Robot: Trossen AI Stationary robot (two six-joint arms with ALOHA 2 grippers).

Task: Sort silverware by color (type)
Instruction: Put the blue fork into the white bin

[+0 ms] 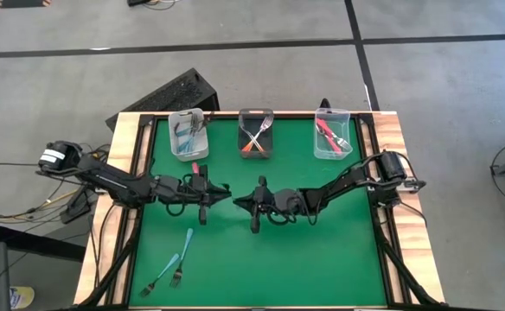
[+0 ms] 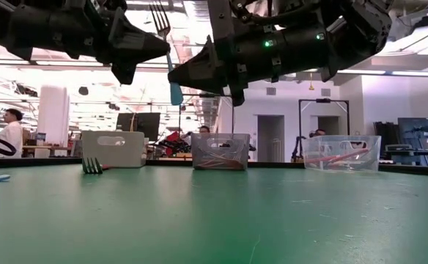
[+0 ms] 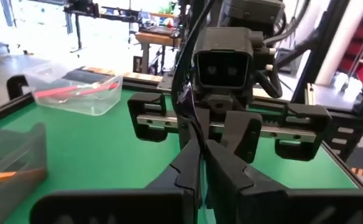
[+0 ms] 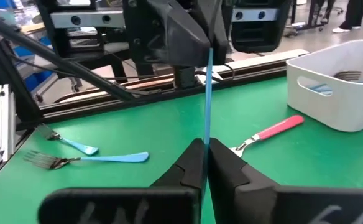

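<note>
Looks like a mid-air handover above the bench: right gripper (image 4: 205, 163) jaws pinching a light blue fork (image 4: 209, 93), left gripper (image 1: 222, 193) pinching it too. Next, one lets go, then the blue bin (image 1: 187, 135).

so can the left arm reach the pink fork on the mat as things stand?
Probably not yet. The left end effector is shut on the blue fork in mid-air, shared with the right end effector. The pink fork lies beneath that arm; nothing else blocks it.
</note>
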